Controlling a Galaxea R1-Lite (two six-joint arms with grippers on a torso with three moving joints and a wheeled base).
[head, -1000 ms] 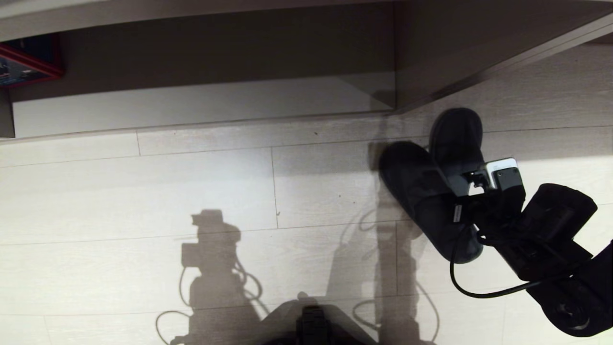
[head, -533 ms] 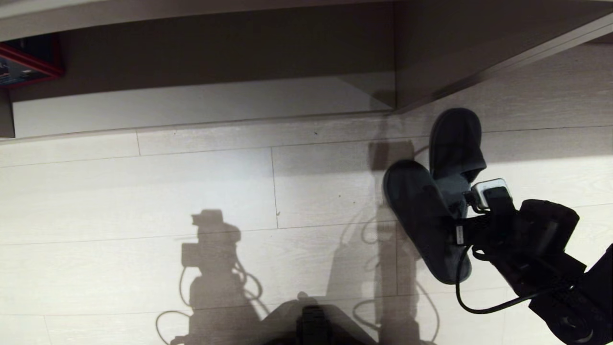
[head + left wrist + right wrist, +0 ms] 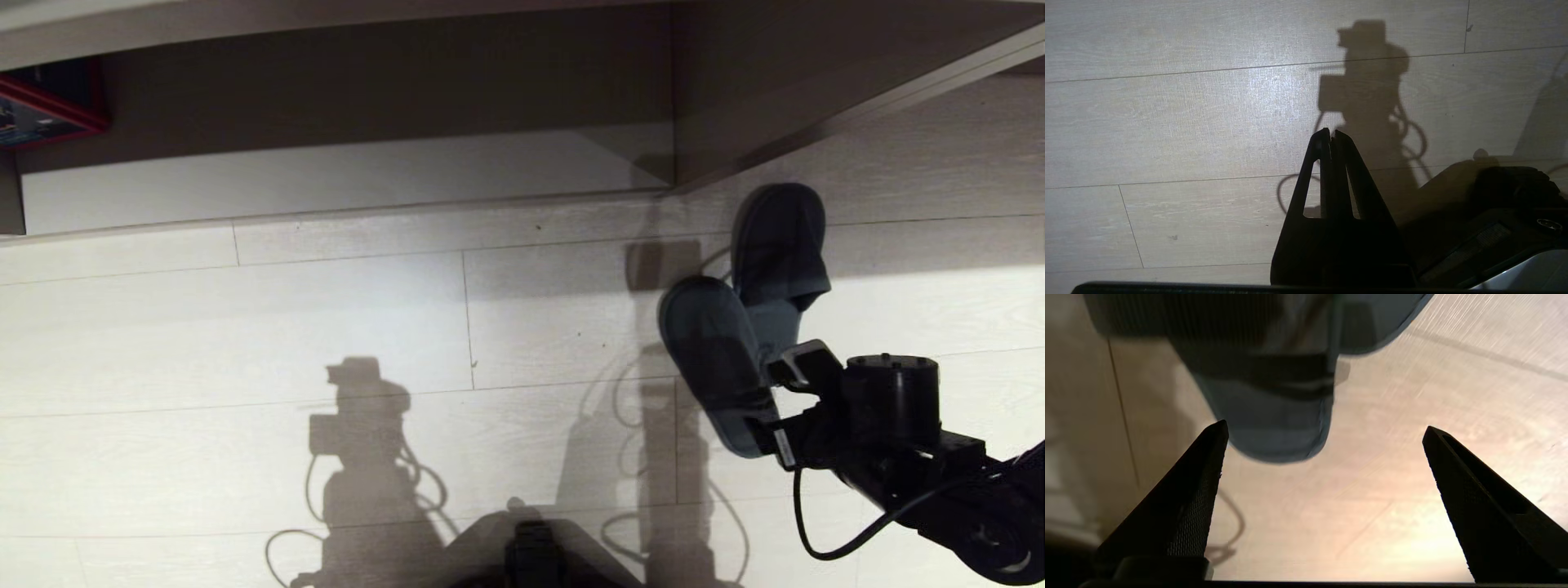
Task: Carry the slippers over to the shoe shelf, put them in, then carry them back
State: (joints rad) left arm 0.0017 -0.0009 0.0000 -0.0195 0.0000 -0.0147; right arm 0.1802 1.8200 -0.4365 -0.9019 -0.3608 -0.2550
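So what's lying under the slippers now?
Both slippers lie on the pale plank floor, one overlapping the other, outside the shelf. Floor beneath them is hidden.

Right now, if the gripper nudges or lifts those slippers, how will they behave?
The slippers look like soft, flat fabric, so they would probably flop from one end. Lying flat on the floor, they should slide, not roll. One overlaps the other, so a push likely moves both.

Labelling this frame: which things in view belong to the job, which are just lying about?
Job:
- slippers, on the floor by the shelf's corner
- shoe shelf, nothing in it but the red-edged box
- right tool, open, just behind the slipper heels

Lying about:
- red-edged box, far left in the recess
- left tool, shut, parked over bare floor
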